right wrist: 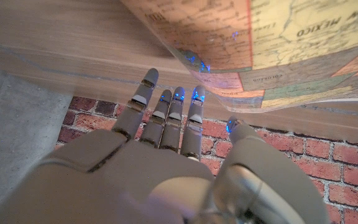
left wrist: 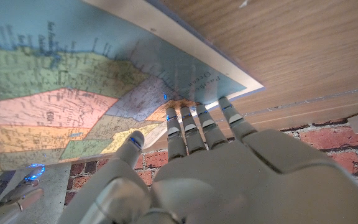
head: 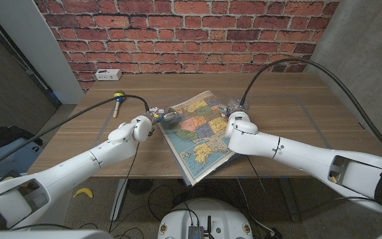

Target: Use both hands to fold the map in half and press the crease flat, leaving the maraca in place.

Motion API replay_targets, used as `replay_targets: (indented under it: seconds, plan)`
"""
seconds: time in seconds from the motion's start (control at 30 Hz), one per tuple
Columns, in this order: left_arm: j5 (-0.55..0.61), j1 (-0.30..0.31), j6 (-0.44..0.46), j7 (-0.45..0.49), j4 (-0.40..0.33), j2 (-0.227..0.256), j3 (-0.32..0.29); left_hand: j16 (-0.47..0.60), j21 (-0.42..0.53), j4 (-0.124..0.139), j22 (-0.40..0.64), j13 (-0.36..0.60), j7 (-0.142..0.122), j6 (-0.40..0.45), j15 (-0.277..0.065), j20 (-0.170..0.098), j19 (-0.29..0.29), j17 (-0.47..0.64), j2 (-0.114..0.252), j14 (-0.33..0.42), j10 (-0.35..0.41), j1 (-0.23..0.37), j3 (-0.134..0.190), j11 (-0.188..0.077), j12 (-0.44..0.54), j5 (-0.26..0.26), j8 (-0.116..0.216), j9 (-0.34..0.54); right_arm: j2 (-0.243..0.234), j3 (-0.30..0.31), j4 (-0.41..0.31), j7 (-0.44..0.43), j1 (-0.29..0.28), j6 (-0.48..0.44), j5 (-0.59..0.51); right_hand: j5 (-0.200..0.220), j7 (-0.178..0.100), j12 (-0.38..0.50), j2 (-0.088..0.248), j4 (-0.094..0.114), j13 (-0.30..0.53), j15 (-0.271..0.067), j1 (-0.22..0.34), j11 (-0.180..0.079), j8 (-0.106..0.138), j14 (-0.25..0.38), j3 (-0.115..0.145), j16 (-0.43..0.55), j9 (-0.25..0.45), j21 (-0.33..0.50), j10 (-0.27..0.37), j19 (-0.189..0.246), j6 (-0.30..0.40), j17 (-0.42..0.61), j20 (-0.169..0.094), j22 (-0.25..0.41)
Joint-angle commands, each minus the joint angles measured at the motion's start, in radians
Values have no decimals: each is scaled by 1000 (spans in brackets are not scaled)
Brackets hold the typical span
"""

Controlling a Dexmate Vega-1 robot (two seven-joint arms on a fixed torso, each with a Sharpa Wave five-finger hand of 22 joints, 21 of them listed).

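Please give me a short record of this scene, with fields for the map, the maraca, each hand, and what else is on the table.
map: folded in half on the wooden table, its near corner over the front edge
maraca: lying on the far left part of the table, apart from the map
left hand: at the map's left edge, fingertips on the edge
right hand: at the map's right edge, which is lifted off the table; grip unclear
other: white power strip at the far left edge
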Motion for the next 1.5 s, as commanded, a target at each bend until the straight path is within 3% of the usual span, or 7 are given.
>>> replay_targets:
  seconds: [0.03,0.17,0.37,0.5,0.73,1.27,1.5]
  plan:
    - [9,-8,3,-8,0,-4,7,0,2,6,2,3,3,1,-14,1,9,0,11,-7,7,8,1,7,5,8,3,2,-35,23,-125,-123,-69,-87,-66,-5,7,22,-2,1,2,-8,4,11,21,59,13,25,3,7,61,25,58,4,-2,1]
    - [12,-12,1,-12,3,-7,11,1,1,8,2,3,4,0,-13,2,9,0,11,-7,6,8,1,6,4,8,4,2,-29,63,-159,-61,-145,-87,-194,-9,15,36,-3,1,1,-3,-3,22,36,115,21,37,3,19,120,66,120,4,-5,2]
    - [11,-15,-6,-12,8,-9,11,1,-1,10,2,3,4,0,-14,1,10,0,12,-7,6,8,1,6,4,8,4,2,65,161,-121,325,-300,-87,-715,-12,19,48,-3,0,0,-7,-11,26,44,198,36,48,2,25,199,105,194,2,-7,2]
    - [11,-15,-8,-12,9,-9,11,0,-2,11,3,3,4,-1,-13,2,10,0,12,-8,6,8,1,7,4,8,3,2,109,199,-93,472,-351,-87,-906,-10,18,46,-3,-10,-1,-5,-2,28,41,205,45,44,2,25,205,112,198,-1,-9,2]
    - [10,-14,-13,-11,9,-6,9,0,-3,13,3,3,5,0,-13,1,10,0,11,-8,4,8,1,6,4,9,4,2,133,222,-80,497,-388,-87,-960,-15,25,43,12,6,5,17,-30,51,39,299,33,97,6,40,249,162,242,46,5,10]
    - [5,-8,-14,-5,9,-3,1,1,-6,17,3,3,4,2,-14,-1,13,0,11,-8,5,8,0,5,5,9,5,2,140,205,-32,626,-352,-87,-925,-17,22,23,17,-16,12,5,-18,43,23,326,29,144,10,109,227,316,229,111,-12,24]
    - [-2,-7,-18,-3,11,-5,-3,1,-7,19,3,3,3,0,-15,-1,14,0,9,-8,4,7,-1,5,4,10,4,2,80,151,-62,593,-301,-63,-789,-17,53,86,20,-32,14,-26,-8,73,70,296,27,147,10,27,429,77,436,154,-19,24]
